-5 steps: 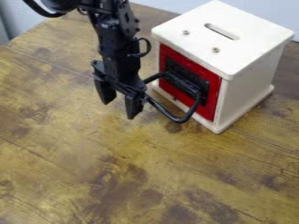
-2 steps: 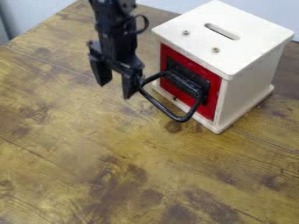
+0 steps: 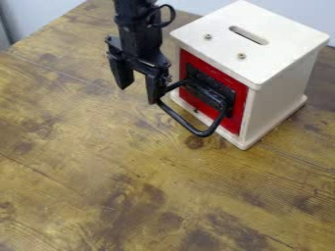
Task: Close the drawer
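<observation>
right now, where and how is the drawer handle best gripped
Probably best on the upper-left bend of the black wire loop handle, coming from the front, away from the cream cabinet. The loop juts out and down from the red drawer front, so its upper-left bend leaves room for the gripper to straddle the bar.

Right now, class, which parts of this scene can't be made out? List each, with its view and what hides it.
Camera view:
- Inside of the red drawer: hidden by its own front.
- Back of the cream wooden cabinet: turned away from the camera.
- Upper part of the black robot arm: cut off by the top edge.
</observation>
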Available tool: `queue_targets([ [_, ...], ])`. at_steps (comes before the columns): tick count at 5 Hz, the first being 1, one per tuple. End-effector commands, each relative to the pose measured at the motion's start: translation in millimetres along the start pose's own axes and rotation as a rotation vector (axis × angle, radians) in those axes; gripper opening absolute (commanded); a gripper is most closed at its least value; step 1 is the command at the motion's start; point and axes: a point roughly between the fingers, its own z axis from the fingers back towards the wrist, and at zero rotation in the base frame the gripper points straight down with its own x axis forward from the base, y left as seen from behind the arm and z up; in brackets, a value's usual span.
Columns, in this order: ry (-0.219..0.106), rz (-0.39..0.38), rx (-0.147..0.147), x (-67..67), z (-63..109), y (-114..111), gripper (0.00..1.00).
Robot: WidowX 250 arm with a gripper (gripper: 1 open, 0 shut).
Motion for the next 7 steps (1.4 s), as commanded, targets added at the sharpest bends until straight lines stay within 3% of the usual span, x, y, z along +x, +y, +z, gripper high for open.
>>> queue_targets([
  [1, -0.066, -0.123, 0.003, 9.7, 22.3, -14, 1.0],
  [2, -0.062, -0.096, 0.011, 10.9, 28.1, -24, 1.0],
  [4, -0.099, -0.044, 0.036, 18.3, 37.1, -38, 1.0],
  [5, -0.113, -0.048, 0.025, 16.5, 29.3, -38, 1.0],
  [6, -0.097, -0.052, 0.005, 12.4, 21.5, -40, 1.0],
  [7, -0.073, -0.021, 0.007, 9.7, 22.7, -31, 1.0],
])
